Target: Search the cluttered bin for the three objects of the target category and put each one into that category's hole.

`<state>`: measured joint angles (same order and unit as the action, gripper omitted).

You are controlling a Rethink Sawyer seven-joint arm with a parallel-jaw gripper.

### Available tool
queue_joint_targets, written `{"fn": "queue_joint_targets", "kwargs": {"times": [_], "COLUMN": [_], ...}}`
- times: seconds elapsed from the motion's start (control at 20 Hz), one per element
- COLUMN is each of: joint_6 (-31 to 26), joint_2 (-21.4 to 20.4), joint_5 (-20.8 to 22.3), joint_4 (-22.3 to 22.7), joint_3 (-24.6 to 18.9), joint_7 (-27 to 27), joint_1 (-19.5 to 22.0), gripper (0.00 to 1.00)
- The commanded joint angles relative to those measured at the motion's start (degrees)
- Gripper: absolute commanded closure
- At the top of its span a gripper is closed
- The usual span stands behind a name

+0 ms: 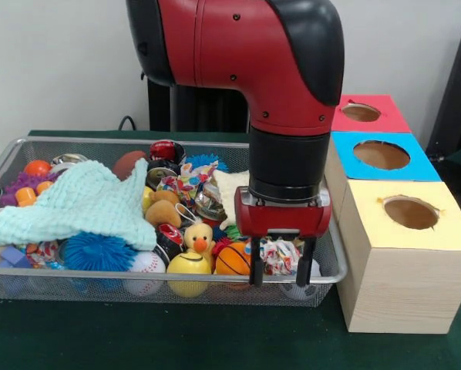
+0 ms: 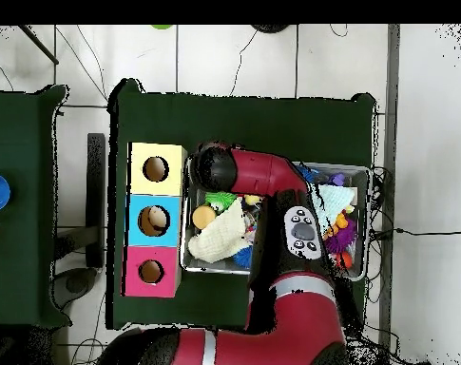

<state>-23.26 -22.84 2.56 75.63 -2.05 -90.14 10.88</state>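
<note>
While the gripper (image 1: pixel 278 270) hangs low over the end of the cluttered bin (image 1: pixel 30 279) nearest the boxes, its two black fingers stand spread and empty, straddling a small white cloth printed in red, blue and green (image 1: pixel 279 254). This looks like the reach-and-grasp step: nothing is held. The next move seemingly calls for a short descent, a pinch on that cloth alone, then a lift clear of the rim and a carry sideways to the yellow-surround hole (image 1: pixel 410 212) on the pale wooden box (image 1: pixel 392 285), which stands just beside the bin, set back from the table's front edge in the front view.

A second printed cloth (image 1: pixel 186 185) lies mid-bin; a third I cannot find.

The bin is crowded: a large mint knitted cloth (image 1: pixel 80 204) covers the end away from the boxes, with a blue spiky ball (image 1: pixel 98 252), a baseball (image 1: pixel 146 266), a yellow ball (image 1: pixel 189 267), a duck toy (image 1: pixel 200 239) and a small basketball (image 1: pixel 232 260) along the front wall. The blue-surround hole (image 1: pixel 381 155) and red-surround hole (image 1: pixel 361 112) sit behind the yellow one; what is inside them cannot be told.
</note>
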Motion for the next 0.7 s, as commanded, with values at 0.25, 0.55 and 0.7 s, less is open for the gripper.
{"fn": "queue_joint_targets", "kwargs": {"times": [0.25,0.55,0.7], "joint_6": [-6.8,-8.5,-9.3], "joint_2": [0.3,-1.2,-2.9], "joint_5": [-1.5,-1.7,-1.8], "joint_4": [-0.2,0.7,1.7], "joint_3": [-1.3,-1.1,-0.9], "joint_7": [-7.7,-7.9,-8.1], "joint_1": [-0.4,-0.7,-1.0], "gripper": [0.0,0.0,0.0]}}
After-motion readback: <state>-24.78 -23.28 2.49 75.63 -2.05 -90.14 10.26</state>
